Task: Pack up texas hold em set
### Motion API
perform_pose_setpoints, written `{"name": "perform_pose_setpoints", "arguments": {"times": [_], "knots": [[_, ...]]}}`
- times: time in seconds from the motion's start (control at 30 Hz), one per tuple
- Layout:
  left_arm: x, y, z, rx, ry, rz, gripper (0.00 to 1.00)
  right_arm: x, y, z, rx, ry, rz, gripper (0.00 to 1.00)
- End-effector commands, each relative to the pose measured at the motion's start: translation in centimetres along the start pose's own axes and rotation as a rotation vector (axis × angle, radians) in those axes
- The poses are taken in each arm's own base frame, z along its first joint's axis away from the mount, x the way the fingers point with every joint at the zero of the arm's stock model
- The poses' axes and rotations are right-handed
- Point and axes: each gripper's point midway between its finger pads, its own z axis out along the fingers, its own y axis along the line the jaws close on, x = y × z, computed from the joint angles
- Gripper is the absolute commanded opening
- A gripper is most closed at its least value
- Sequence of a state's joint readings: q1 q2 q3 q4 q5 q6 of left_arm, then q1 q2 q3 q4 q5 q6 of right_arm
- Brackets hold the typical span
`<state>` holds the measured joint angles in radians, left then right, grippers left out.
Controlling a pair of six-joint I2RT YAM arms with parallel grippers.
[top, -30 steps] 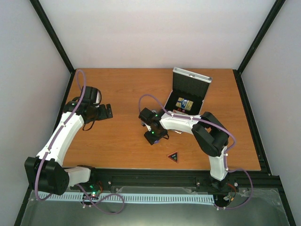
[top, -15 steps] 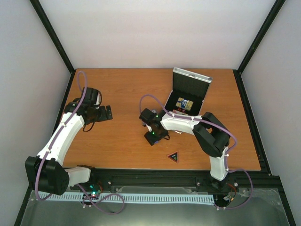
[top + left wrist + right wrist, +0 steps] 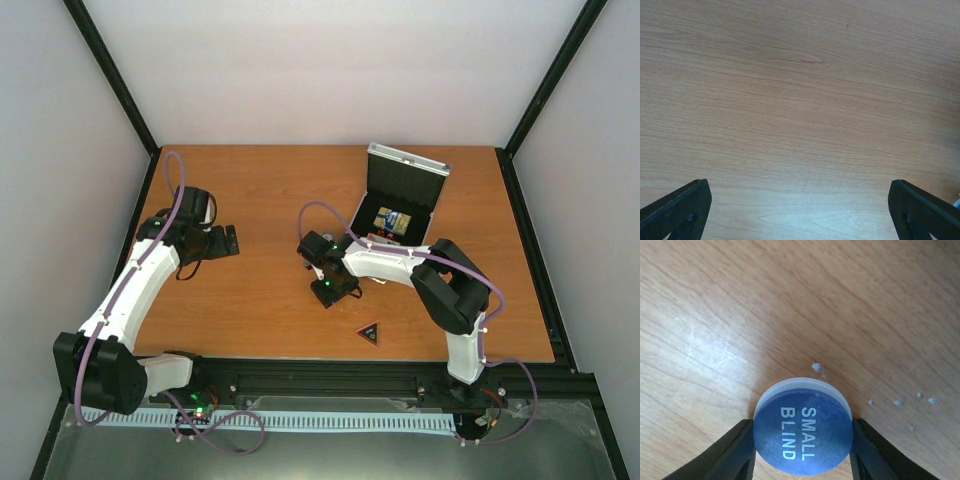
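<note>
Matt blue chip (image 3: 801,432) on scuffed, smooth wood-grain table (image 3: 790,300); case (image 3: 408,159) of silver metal.

Orange-brown wood table (image 3: 270,180); plain white walls (image 3: 330,70); black corner posts (image 3: 112,75) L & R; soft even light

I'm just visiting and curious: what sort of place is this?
Probably a robotics lab test cell: white panels and black frame rails enclose a wooden table, the left arm and right arm are bolted at its near edge, and an open silver case sits on it.
</note>
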<state>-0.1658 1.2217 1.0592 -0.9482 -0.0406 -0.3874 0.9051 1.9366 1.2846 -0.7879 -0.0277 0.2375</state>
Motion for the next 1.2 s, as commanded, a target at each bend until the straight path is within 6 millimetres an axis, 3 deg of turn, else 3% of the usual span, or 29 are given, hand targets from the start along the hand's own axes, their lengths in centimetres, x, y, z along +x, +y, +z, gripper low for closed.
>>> {"name": "perform_pose_setpoints", "arguments": {"times": [0.0, 0.43, 0.53, 0.7, 0.87, 1.17], "knots": [[0.0, 0.0, -0.8, 0.0, -0.015, 0.013, 1.0, 2.0, -0.2, 1.1, 0.02, 0.078, 0.002, 0.38], [0.1, 0.2, -0.8, -0.003, -0.018, 0.016, 1.0, -0.6, -1.8, -3.5, 0.086, -0.018, 0.018, 0.37], [0.1, 0.2, -0.8, -0.004, -0.018, 0.019, 1.0, -0.8, -3.0, -4.5, 0.104, -0.029, 0.039, 0.38], [0.2, 0.2, -0.6, -0.004, -0.013, 0.026, 1.0, -1.3, -6.1, -6.1, 0.116, -0.064, 0.108, 0.37], [0.1, 0.1, -0.5, -0.001, -0.013, 0.027, 1.0, -2.2, -10.4, -7.4, 0.157, -0.094, 0.171, 0.37], [-0.1, 0.0, -0.1, -0.009, -0.002, 0.03, 1.0, -4.5, -17.0, -7.0, 0.206, -0.134, 0.258, 0.37]]}}
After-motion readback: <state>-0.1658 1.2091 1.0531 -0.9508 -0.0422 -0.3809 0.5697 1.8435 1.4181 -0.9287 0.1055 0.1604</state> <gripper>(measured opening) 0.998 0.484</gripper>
